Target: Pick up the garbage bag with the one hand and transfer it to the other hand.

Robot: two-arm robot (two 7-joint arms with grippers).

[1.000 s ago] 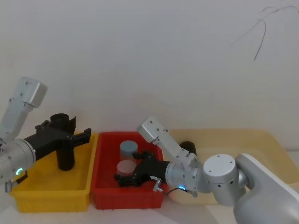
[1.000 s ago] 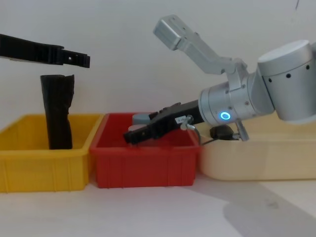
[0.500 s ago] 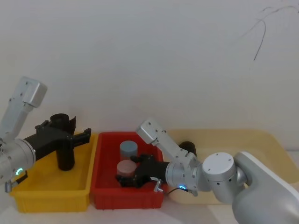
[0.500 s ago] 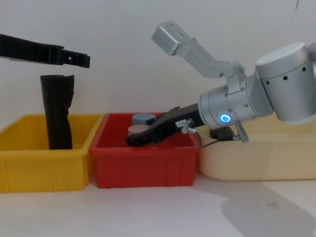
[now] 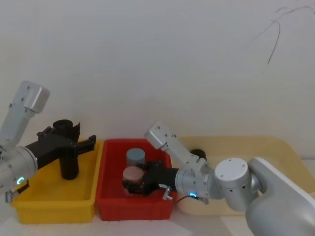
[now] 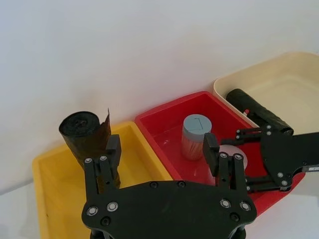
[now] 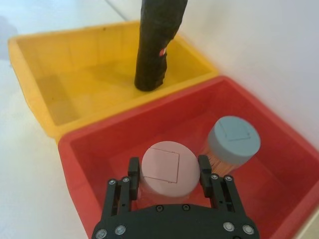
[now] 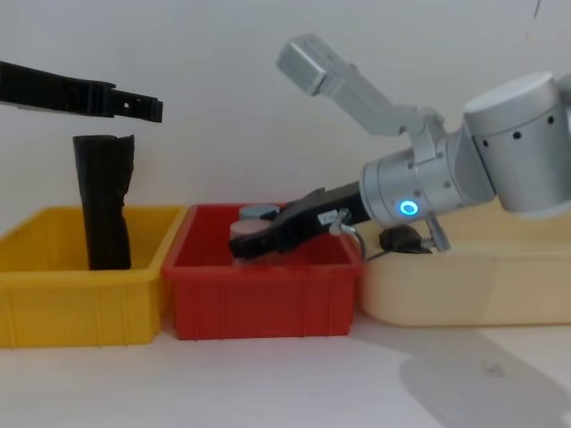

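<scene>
The red bin (image 5: 109, 204) serves as the landmark. In the yellow bin (image 5: 54, 201) touching its left side, the garbage bag (image 5: 68, 150) stands upright near the back wall; the right wrist view shows its small red-and-white label. The left gripper (image 8: 147, 109) hovers above that yellow bin, higher than the top of the bag and not touching it, with its fingers (image 6: 102, 167) spread apart and nothing between them; in the left wrist view the roll sits just beyond one fingertip.

Inside the red bin stand two capped containers: a grey-blue one (image 7: 232, 139) toward the back and a pink one (image 7: 167, 167) in front of it. The right gripper (image 7: 169, 174) reaches down into the red bin from the right, and its two fingers (image 7: 205, 172) sit against opposite sides of the pink container, clamped around it.

Against the right side of the red bin lies a cream tray (image 5: 275, 145). A second black roll (image 6: 259, 112) lies on its side in that tray, close to the wall it shares with the red bin.
</scene>
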